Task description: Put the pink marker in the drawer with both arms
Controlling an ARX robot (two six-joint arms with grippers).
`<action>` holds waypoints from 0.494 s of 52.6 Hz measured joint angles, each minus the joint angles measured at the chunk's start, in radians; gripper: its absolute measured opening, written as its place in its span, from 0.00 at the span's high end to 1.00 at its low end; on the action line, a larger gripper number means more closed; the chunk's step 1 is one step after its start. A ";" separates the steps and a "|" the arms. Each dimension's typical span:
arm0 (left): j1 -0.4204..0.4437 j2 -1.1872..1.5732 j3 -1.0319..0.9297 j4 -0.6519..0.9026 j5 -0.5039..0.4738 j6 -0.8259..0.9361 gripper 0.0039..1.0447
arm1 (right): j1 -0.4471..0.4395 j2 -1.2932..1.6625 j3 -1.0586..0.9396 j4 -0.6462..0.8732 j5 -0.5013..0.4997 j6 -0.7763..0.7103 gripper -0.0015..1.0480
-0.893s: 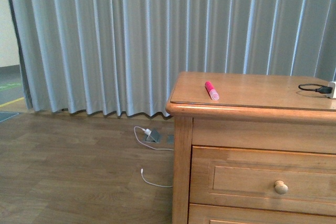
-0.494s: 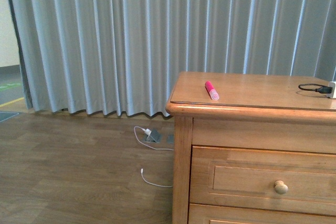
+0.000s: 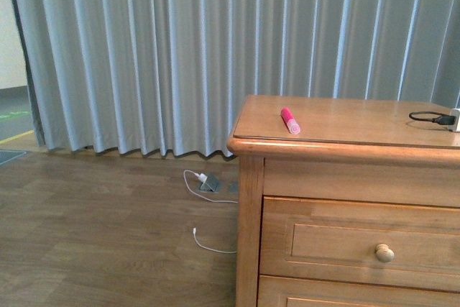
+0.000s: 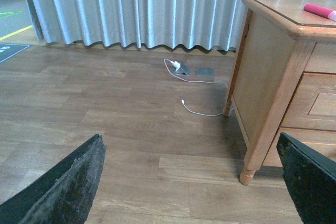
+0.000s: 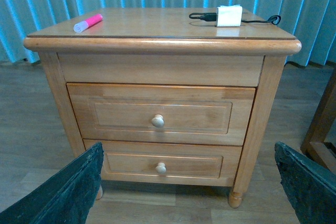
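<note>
Atop the chest (image 3: pixel 359 116) lies the pink marker (image 3: pixel 290 121) (cap nearer); the drawer (image 3: pixel 323 239) is closed; left tool (image 4: pixel 189 145) and right tool (image 5: pixel 189 150) gape, empty.

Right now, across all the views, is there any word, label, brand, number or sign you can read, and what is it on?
No text can be read in any view.
On the dark floor mat: pale marks, too blurred to read.
On the pink marker: no legible label.
On the white charger: no print visible.
</note>
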 joint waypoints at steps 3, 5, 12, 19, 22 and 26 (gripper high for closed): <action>0.000 0.000 0.000 0.000 0.000 0.000 0.06 | 0.000 0.000 0.000 0.000 0.000 0.000 0.08; 0.000 0.000 0.000 0.000 0.000 0.000 0.06 | 0.000 0.000 0.000 0.000 0.000 0.000 0.08; 0.000 0.000 0.000 0.000 0.000 0.000 0.06 | 0.020 0.042 0.038 -0.105 0.056 0.037 0.08; 0.000 0.000 0.000 0.000 0.000 0.000 0.06 | 0.075 0.250 0.124 -0.282 0.113 0.122 0.08; 0.000 0.000 0.000 0.000 0.000 0.000 0.06 | 0.086 0.303 0.130 -0.236 0.098 0.137 0.08; 0.000 0.000 0.000 0.000 0.000 0.000 0.06 | 0.109 0.410 0.154 -0.120 0.098 0.140 0.08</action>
